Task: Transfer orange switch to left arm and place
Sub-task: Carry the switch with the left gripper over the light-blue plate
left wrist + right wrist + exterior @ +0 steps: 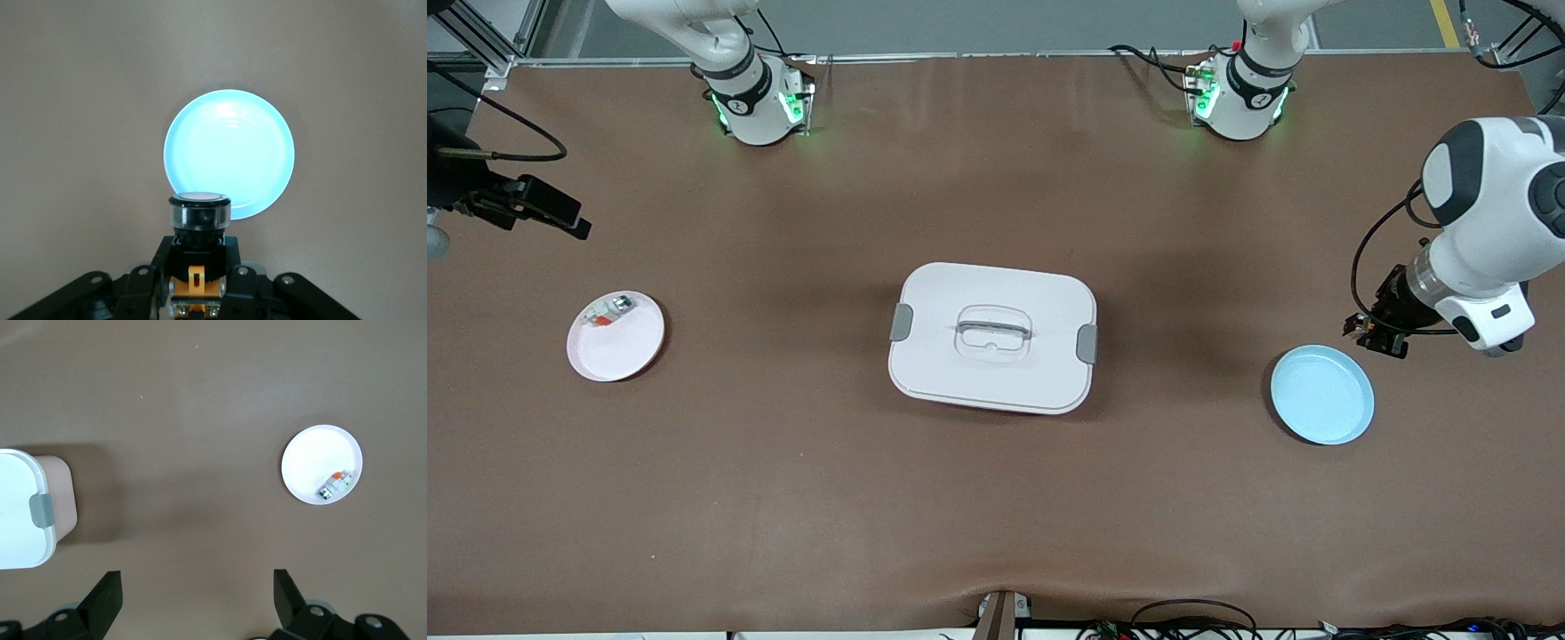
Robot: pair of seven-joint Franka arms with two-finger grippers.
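Left end effector [195,283] clenched on switch [199,220] body, over table beside blue plate [229,153]. Switch: light, rigid, slick; grip at body. Right end effector [193,600] released, waits.

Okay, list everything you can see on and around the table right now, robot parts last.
box: one, white with grey side latches, closed, middle of the table.
blue plate: one, pale blue, nothing on it, toward the left arm's end of the table.
white plate: one, white, toward the right arm's end of the table.
small part: one, clear-white with red and green bits, lying on the white plate.
orange switch: one, black body with orange rear, held in the air beside the blue plate.
table: one, brown.
left gripper: one, black, shut on the orange switch.
right gripper: one, black, open, waiting over bare table near the white plate.
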